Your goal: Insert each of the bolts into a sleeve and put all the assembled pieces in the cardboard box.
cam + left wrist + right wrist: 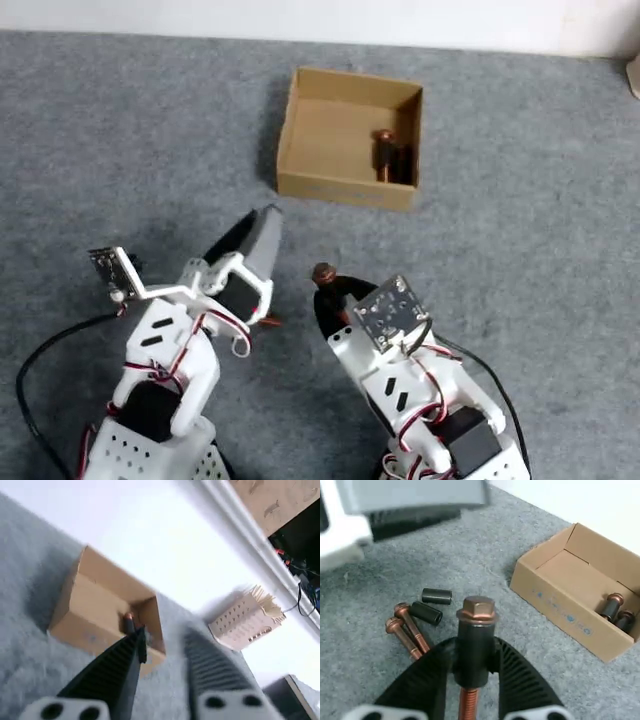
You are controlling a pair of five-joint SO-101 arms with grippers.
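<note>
Right gripper (474, 655): ribbed black fingers pinch a smooth black cylindrical sleeve (472, 642), held upright. A copper bolt (476, 609) runs through it, flanged hex head on top, threaded shank showing below.

Left gripper (167, 635): ribbed fingers partly open, nothing between them, pointing toward the box (85, 635).

I see two loose bolts (414, 630) lying side by side on the grey felt-like mat (485, 555), with two loose sleeves (437, 596) just beside their heads. From the high view the left arm covers most of them.

The box is plain brown cardboard, open-topped; two assembled pieces (615, 610) lie in one corner.

Both arms sit low, with the box beyond them.
</note>
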